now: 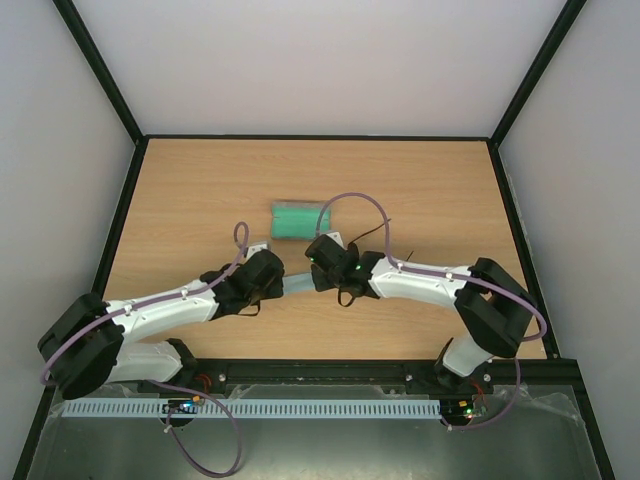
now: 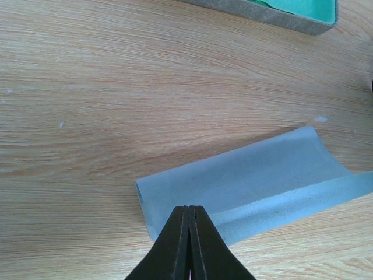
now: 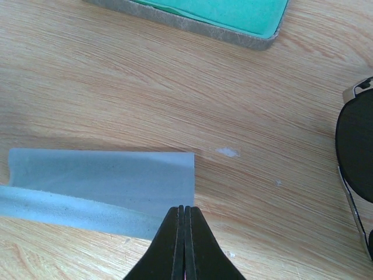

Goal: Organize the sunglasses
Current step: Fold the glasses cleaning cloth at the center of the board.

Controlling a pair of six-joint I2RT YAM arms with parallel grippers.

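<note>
The sunglasses show in the right wrist view as one round dark lens [image 3: 356, 150] with a thin metal rim at the right edge, lying on the table. In the top view their thin dark frame [image 1: 351, 296] lies partly under my right arm. The light blue cloth [image 2: 250, 178] is folded over and hangs between both grippers; it also shows in the right wrist view [image 3: 105, 178]. My left gripper [image 2: 190, 209] is shut on the cloth's left end. My right gripper [image 3: 184, 208] is shut on its right end. In the top view both grippers [image 1: 270, 272] [image 1: 322, 260] are a little apart mid-table.
The open grey case with green lining [image 1: 300, 220] lies just beyond the grippers; its grey wall shows in the left wrist view [image 2: 280, 16] and the right wrist view [image 3: 192, 24]. Black frame rails [image 1: 128, 215] bound the wooden table.
</note>
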